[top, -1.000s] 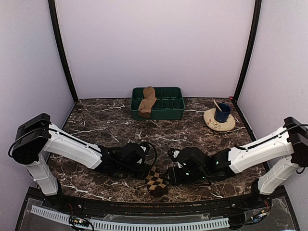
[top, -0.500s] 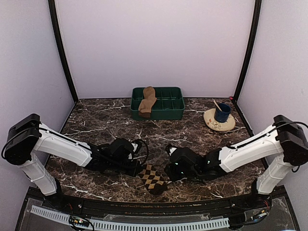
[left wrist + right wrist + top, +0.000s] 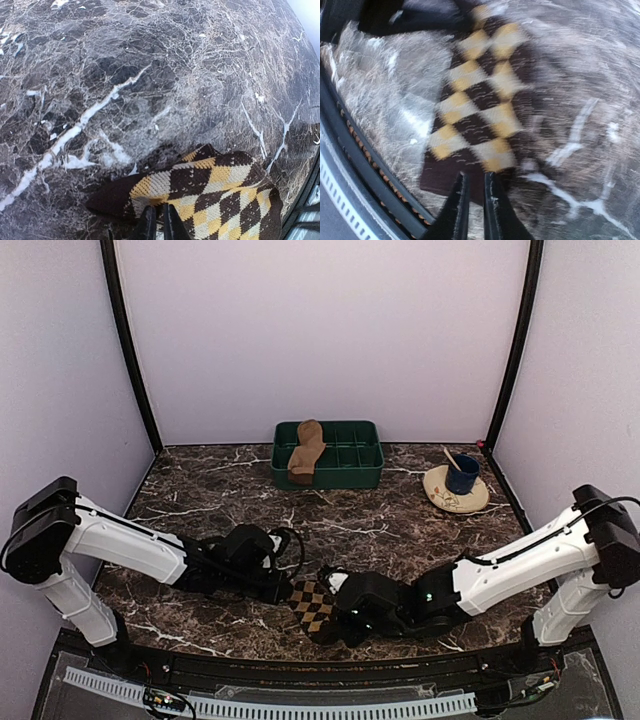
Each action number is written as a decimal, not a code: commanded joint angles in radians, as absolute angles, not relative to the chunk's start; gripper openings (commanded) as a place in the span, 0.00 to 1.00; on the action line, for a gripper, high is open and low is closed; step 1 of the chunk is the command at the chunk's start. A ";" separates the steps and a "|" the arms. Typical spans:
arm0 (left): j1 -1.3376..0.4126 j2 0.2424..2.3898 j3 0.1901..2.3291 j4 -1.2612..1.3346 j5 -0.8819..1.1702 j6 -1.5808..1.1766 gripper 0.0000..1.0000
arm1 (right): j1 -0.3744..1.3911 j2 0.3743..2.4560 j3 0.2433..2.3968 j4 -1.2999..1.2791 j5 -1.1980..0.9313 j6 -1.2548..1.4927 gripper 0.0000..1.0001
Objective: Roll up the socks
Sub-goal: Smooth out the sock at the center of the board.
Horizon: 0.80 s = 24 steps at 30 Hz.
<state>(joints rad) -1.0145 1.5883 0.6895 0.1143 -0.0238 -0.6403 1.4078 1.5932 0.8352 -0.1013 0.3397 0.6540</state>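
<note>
Left pincer (image 3: 159, 212): two dark fingers drawn nearly together, nipping the diamond-patterned part of the argyle sock (image 3: 210, 192). Sock lies flat on the table (image 3: 125, 75), brown, tan and cream diamonds, one corner peaked toward the table's middle, its far end near the black rim (image 3: 305, 200) at the table's edge. Table top is dark marble with white veins.
</note>
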 commanded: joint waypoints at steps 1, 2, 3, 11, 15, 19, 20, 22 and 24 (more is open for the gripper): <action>-1.011 1.579 0.689 0.089 -0.035 -0.647 0.10 | 1.440 1.662 0.887 -0.125 0.305 0.629 0.06; -1.011 1.587 0.692 0.091 -0.030 -0.646 0.10 | 1.441 1.673 0.893 -0.126 0.299 0.627 0.05; -1.011 1.595 0.696 0.094 -0.025 -0.646 0.10 | 1.440 1.683 0.899 -0.128 0.293 0.625 0.05; -1.004 1.651 0.737 0.098 -0.005 -0.622 0.10 | 1.441 1.767 0.938 -0.162 0.206 0.629 0.03; -0.986 1.700 0.780 0.100 0.014 -0.594 0.09 | 1.441 1.800 0.967 -0.159 0.156 0.626 0.03; -0.959 1.751 0.839 0.103 0.044 -0.556 0.09 | 1.442 1.818 0.998 -0.160 0.136 0.619 0.04; -0.949 1.763 0.854 0.103 0.056 -0.544 0.09 | 1.442 1.825 1.010 -0.159 0.134 0.615 0.04; -0.931 1.783 0.884 0.105 0.079 -0.521 0.09 | 1.442 1.849 1.035 -0.163 0.134 0.608 0.04; -0.913 1.800 0.910 0.116 0.108 -0.500 0.09 | 1.441 1.876 1.069 -0.167 0.139 0.602 0.04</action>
